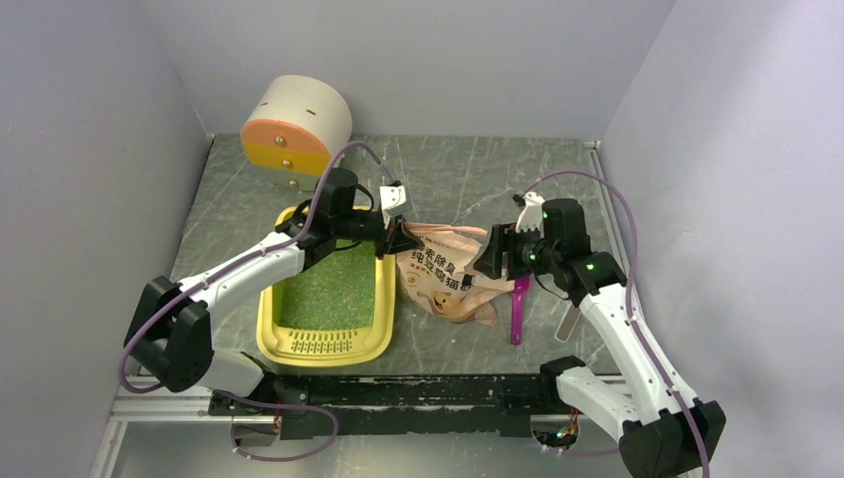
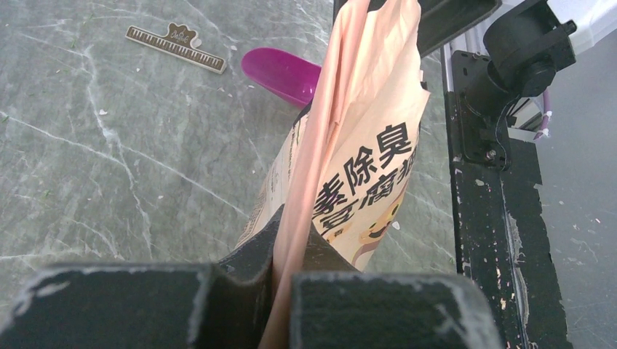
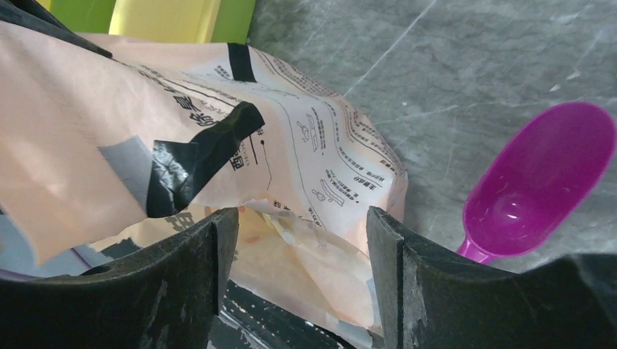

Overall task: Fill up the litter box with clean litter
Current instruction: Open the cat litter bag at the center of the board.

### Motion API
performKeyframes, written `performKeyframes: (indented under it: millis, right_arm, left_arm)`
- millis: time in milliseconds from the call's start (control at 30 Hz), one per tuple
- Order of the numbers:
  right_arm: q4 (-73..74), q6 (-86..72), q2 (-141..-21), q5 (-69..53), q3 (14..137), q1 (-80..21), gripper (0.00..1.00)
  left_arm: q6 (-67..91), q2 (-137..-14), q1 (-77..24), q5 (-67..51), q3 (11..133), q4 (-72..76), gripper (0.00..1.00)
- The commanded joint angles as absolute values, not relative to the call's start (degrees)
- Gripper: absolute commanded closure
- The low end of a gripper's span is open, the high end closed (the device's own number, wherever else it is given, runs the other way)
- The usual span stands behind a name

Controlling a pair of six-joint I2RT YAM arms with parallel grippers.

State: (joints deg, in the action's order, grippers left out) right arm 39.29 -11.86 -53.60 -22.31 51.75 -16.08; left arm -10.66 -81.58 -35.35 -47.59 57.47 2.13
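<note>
While the left gripper [image 1: 398, 237] pinches the top edge of the pink bag [image 1: 448, 284] between its closed fingers, just off the far right corner of the litter box [image 1: 267, 334], the right gripper [image 1: 490, 261] stands with its jaws wide. It straddles the bag's upper part on the side away from the box, and as far as we can tell it is not clamping it. The green litter [image 1: 333, 289] lies inside the box in a fairly even layer. It covers the floor from the far end down to the slotted grille at the near end, which is bare.

We judge the filling to be largely done, though we cannot tell how deep the layer is. The bag hangs beside the box, not above it, and nothing is pouring. Whether any litter is left in the bag is hidden from us. The magenta scoop [image 1: 519, 311] lies on the table beyond the bag, well right of the box. What seems left is either a further pour or setting the bag down.
</note>
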Motion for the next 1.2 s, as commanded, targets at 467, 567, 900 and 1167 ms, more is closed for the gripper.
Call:
performKeyframes:
  millis: [467,567,900,1167]
  right_arm:
    - [24.98,-7.12,-53.53,-31.58,41.76,-16.13,0.48]
    - [23.9,-5.98,-53.57,-31.74,41.31,-16.14,0.41]
    - [25.43,-4.5,-59.1,-28.06,45.44,-16.18,0.72]
    - [23.99,-3.3,-57.8,-27.42,46.92,-16.27,0.36]
  left_arm:
    - [-9.31,-79.65,-34.72,-48.64,58.94,6.41,0.95]
    - [-10.07,-79.56,-34.72,-48.75,59.42,5.47,0.95]
    - [-10.33,-79.77,-34.71,-49.07,59.81,5.58,0.95]
    - [-10.26,-80.37,-34.72,-49.19,59.76,5.89,0.95]
